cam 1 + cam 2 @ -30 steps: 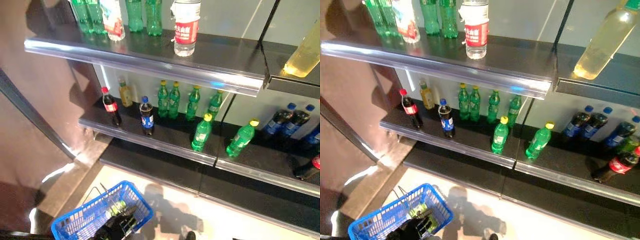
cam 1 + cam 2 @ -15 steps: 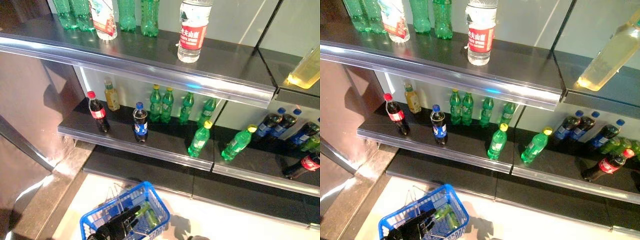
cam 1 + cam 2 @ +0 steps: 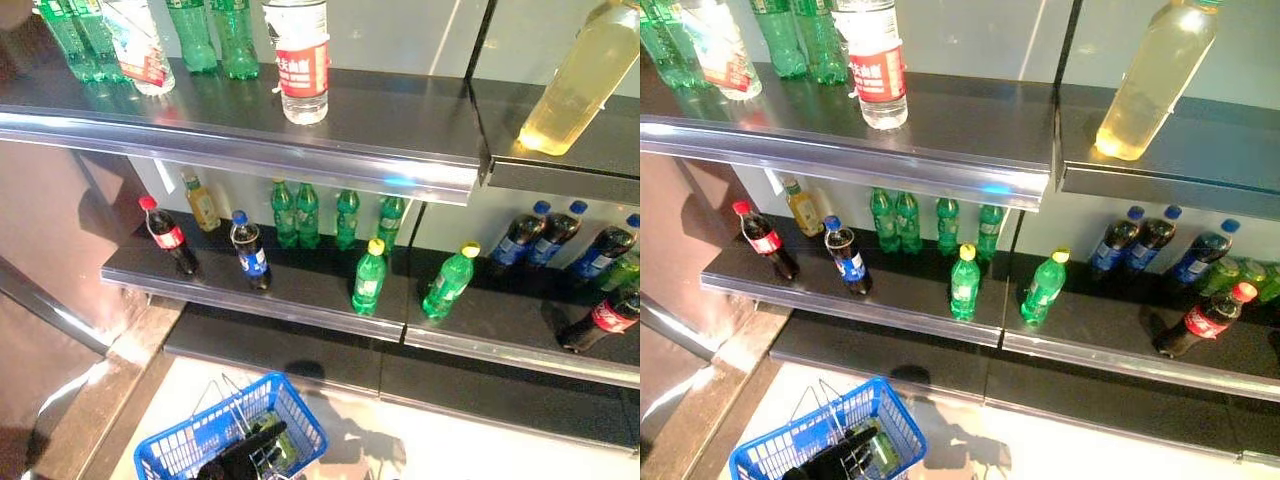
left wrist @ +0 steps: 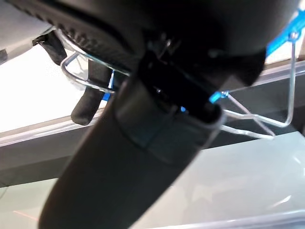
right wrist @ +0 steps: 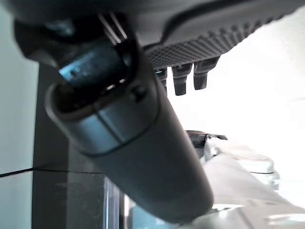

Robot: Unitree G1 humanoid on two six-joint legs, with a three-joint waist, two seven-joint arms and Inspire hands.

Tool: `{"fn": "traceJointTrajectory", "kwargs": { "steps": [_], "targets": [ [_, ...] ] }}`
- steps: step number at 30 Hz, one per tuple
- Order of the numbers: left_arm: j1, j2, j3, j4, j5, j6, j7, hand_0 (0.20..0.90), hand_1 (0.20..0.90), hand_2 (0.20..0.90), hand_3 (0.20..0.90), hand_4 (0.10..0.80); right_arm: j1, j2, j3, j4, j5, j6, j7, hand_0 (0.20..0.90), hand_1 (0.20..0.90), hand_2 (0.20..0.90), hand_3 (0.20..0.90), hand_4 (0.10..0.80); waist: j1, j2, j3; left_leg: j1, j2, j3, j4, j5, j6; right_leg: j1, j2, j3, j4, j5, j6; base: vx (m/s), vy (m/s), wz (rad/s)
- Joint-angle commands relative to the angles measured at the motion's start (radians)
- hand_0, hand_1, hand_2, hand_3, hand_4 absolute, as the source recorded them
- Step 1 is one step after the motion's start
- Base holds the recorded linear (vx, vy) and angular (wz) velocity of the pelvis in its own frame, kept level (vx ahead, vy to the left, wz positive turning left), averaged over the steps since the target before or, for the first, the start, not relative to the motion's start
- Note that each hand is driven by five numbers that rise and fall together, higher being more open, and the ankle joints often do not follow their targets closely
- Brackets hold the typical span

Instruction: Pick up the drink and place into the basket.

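Observation:
A blue wire basket (image 3: 300,415) hangs low in front of the shelves, with my left hand (image 3: 245,457) shut on its metal handle (image 4: 248,119). A green bottle (image 3: 287,452) lies inside the basket. On the middle shelf stand two green drinks with yellow caps (image 3: 369,277) (image 3: 448,281), a red-capped cola (image 3: 170,237) and a blue-capped cola (image 3: 249,252). My right hand (image 5: 200,33) shows only in its wrist view, fingers (image 5: 183,78) straight, holding nothing.
The top shelf (image 3: 330,150) carries a water bottle with a red label (image 3: 300,60), green bottles and a big yellow bottle (image 3: 575,80). More dark cola bottles (image 3: 555,235) stand on the right of the middle shelf. A dark base ledge (image 3: 300,350) runs below.
The whole picture has shifted, so the camera moved. My left hand still holds the basket by its handle; the bottles on the shelves stand as before.

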Motion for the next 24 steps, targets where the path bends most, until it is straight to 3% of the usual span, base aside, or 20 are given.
{"fn": "traceJointTrajectory", "kwargs": {
  "steps": [1, 16, 22, 24],
  "targets": [
    [-0.090, 0.006, 0.010, -0.023, -0.023, -0.041, -0.123, 0.300, 0.300, 0.300, 0.200, 0.100, -0.039, -0.015, -0.017, 0.052, 0.015, -0.021, 0.002, 0.900, 0.900, 0.900, 0.900, 0.800, 0.030, -0.004, -0.027, -0.009, -0.028, 0.033, -0.002, 0.003, 0.051, -0.017, -0.067, 0.003, 0.073, 0.007, 0.029, 0.000, 0.000, 0.00],
    [-0.061, 0.022, 0.040, 0.033, -0.020, -0.065, -0.124, 0.300, 0.300, 0.300, 0.200, 0.100, -0.010, -0.025, -0.031, 0.072, -0.035, -0.010, 0.010, 0.900, 0.900, 0.900, 0.900, 0.800, 0.026, -0.004, -0.003, -0.025, -0.010, 0.037, -0.002, 0.007, 0.038, -0.038, -0.070, -0.002, 0.060, 0.022, 0.040, 0.030, 0.001, 0.00],
    [-0.157, 0.016, -0.009, -0.001, -0.105, -0.114, -0.093, 0.300, 0.300, 0.300, 0.200, 0.100, -0.116, -0.056, 0.020, 0.070, 0.012, -0.018, -0.001, 0.900, 0.900, 0.900, 0.900, 0.800, 0.036, 0.007, 0.111, -0.157, 0.009, 0.056, 0.013, 0.053, 0.029, -0.196, -0.094, -0.019, 0.080, 0.069, 0.047, -0.273, 0.002, -0.03],
    [-0.217, 0.019, -0.029, -0.005, -0.134, -0.132, -0.091, 0.300, 0.300, 0.300, 0.200, 0.100, -0.180, -0.065, 0.039, 0.062, 0.059, -0.016, -0.023, 0.900, 0.900, 0.900, 0.900, 0.800, 0.040, 0.007, 0.177, -0.270, 0.005, 0.025, 0.117, 0.045, 0.036, -0.295, -0.099, 0.007, 0.170, 0.051, 0.034, -0.355, -0.007, 0.03]
  ]
}}
